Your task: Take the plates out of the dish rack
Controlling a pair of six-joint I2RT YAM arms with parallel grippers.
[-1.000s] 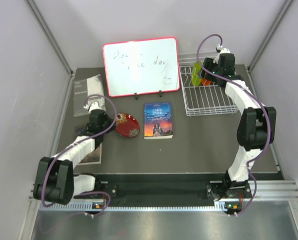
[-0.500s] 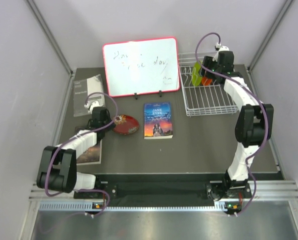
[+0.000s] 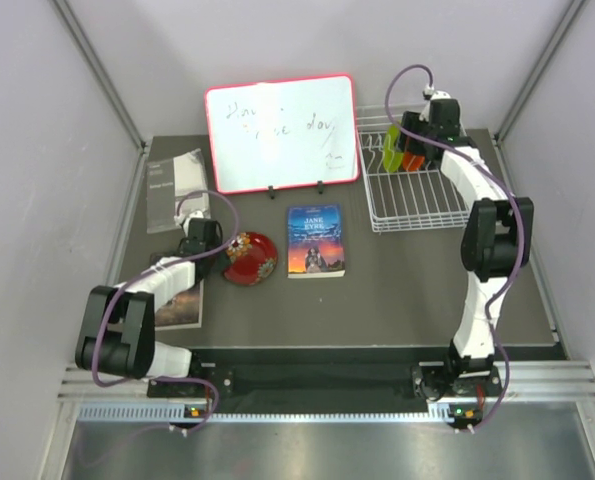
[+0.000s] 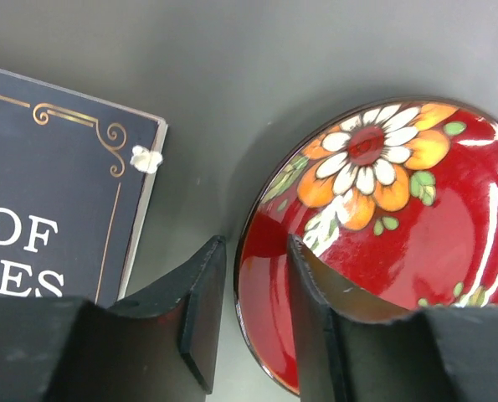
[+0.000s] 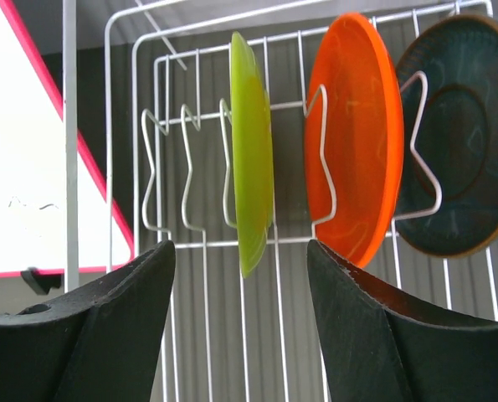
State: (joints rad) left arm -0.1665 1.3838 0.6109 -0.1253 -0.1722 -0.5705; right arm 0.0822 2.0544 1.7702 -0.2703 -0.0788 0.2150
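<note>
Gleaming dark red plate [image 4: 382, 243] — orange-and-white flower, green leaves

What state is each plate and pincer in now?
Red plate: out of the dish rack, on the table.
Lime green plate: upright in the rack.
Orange plate: upright in the rack.
Teal plate: standing in the rack.
Left pincer: open at the red plate's rim.
Right pincer: open, facing the lime green plate.

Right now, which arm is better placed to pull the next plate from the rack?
Right. The right gripper, open, faces the lime green plate in the dish rack; the left gripper sits at the red plate, away on the table.
</note>
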